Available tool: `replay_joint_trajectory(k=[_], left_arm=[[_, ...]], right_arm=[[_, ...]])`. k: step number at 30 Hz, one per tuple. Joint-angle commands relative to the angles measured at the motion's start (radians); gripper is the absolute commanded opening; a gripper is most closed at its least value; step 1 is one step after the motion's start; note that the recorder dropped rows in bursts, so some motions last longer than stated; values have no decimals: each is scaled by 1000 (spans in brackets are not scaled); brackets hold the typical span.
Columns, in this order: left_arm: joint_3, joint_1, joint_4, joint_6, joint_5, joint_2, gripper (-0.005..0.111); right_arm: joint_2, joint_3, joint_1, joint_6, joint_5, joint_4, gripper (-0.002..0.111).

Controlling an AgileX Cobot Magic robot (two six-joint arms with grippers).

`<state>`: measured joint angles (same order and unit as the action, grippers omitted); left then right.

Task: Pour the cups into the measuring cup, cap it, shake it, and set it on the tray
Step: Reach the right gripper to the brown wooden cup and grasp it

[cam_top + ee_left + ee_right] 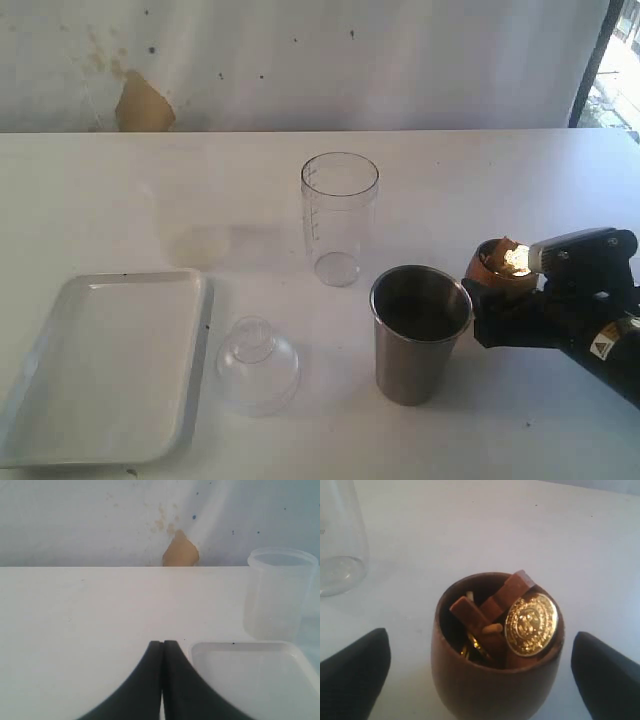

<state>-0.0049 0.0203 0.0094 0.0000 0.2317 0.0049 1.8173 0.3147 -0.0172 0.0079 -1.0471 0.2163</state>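
Tray (110,380) at far left; left gripper (162,645) pressed closed, empty. Measuring cup (339,220) uncapped mid-table. Steel tumbler (418,335) just beside wooden cup (495,680), flanked, seemingly untouched, by right gripper (482,672) spread wide: tumbler could be knocked, heaped coins spilled.

Exterior overlooks table (100,200); wrist views hug it (exterior and right wrist share measuring cup (339,215)).
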Motion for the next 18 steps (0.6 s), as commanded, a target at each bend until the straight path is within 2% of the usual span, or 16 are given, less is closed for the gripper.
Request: replay_joint_trajectory(k=[1, 18], left_arm=[[5, -4, 1, 0, 2, -5, 0], [5, -4, 1, 0, 2, -5, 0]], right_arm=[[39, 26, -2, -8, -9, 7, 90], [158, 120, -2, -8, -8, 7, 90]])
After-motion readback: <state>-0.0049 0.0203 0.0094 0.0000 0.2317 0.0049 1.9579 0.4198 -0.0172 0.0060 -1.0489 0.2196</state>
